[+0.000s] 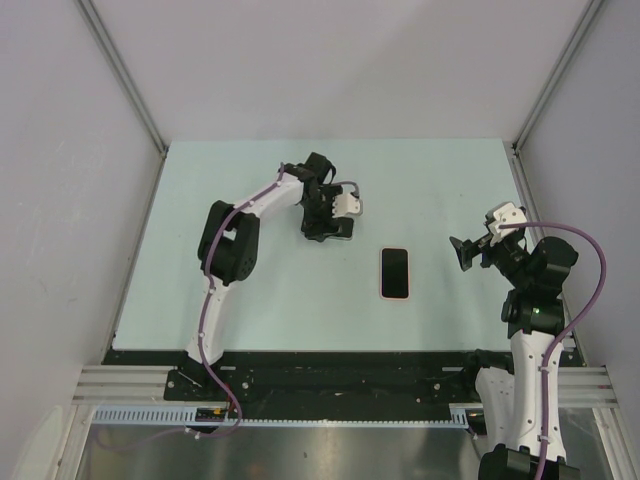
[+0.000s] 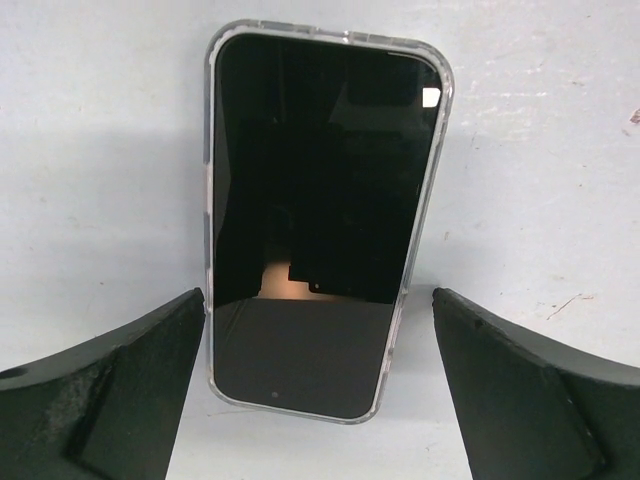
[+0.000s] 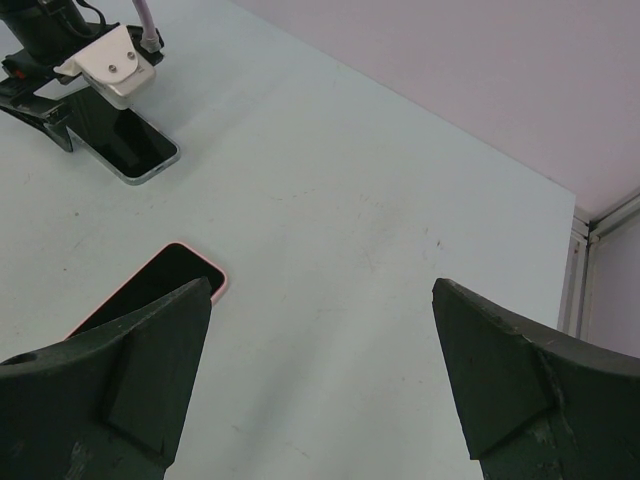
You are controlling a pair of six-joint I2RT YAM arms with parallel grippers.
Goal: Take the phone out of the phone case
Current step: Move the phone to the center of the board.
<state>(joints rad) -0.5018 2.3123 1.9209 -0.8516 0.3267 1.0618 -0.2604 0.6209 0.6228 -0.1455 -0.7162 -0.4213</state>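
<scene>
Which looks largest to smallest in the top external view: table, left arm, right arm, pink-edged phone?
1. table
2. left arm and right arm: alike; the frame edge cuts the right one, so they are unranked
3. pink-edged phone

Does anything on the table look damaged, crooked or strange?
Nothing stands out. The clear-cased phone and the pink-cased phone both lie flat, with no cracks visible; the table has only faint scuffs.
</scene>
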